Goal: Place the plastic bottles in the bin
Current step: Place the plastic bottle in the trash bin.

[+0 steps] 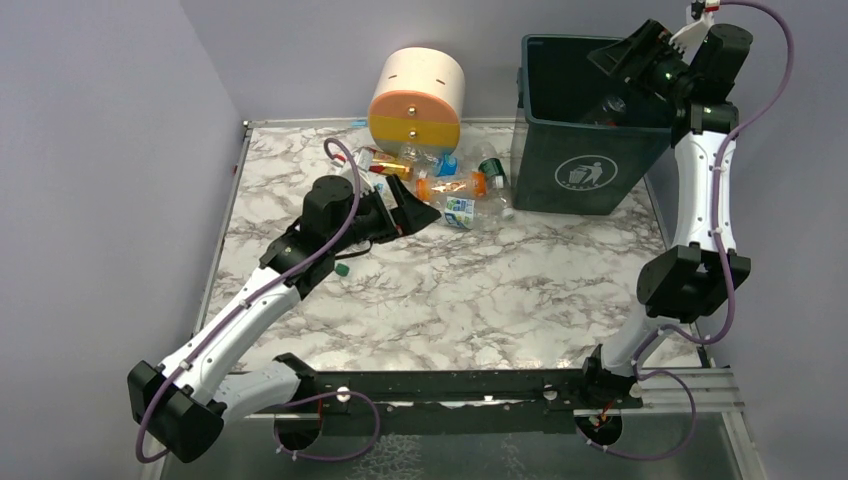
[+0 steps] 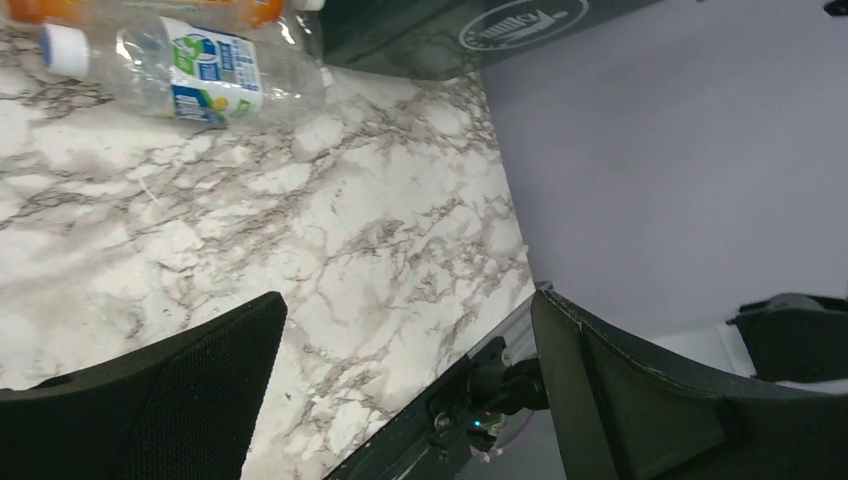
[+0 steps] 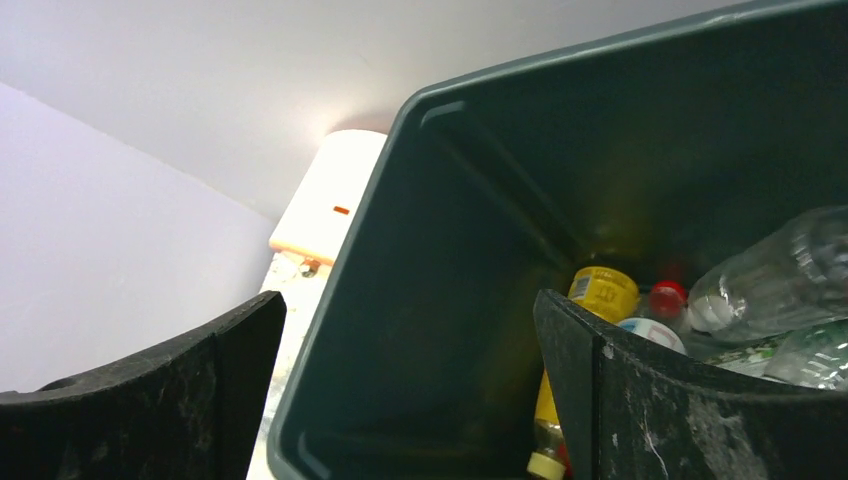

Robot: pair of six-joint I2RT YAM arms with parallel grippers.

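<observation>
Over the far-right bin [image 1: 585, 150], right hand [image 3: 408, 297] gapes empty, drop looks done; left hand [image 1: 412, 212], also wide and empty, must next close on plastic bottles [image 1: 455, 190] heaped far-centre on worktop [image 1: 480, 290].

Bare marble table [image 1: 500, 300] lies in front of the bin [image 1: 585, 170], giving broad room for an approach. Left of the bin, a heap of plastic bottles [image 1: 455, 190] fills the gap up to the round drawer unit [image 1: 418, 95]. The left gripper [image 1: 420, 212], jaws wide, hangs just beside that heap. Above the bin, the right gripper [image 3: 405, 300], jaws apart, takes up the right rim. Inside the bin, bottles [image 3: 770, 280] crowd what appears to be one side, leaving the opposite wall bare.
</observation>
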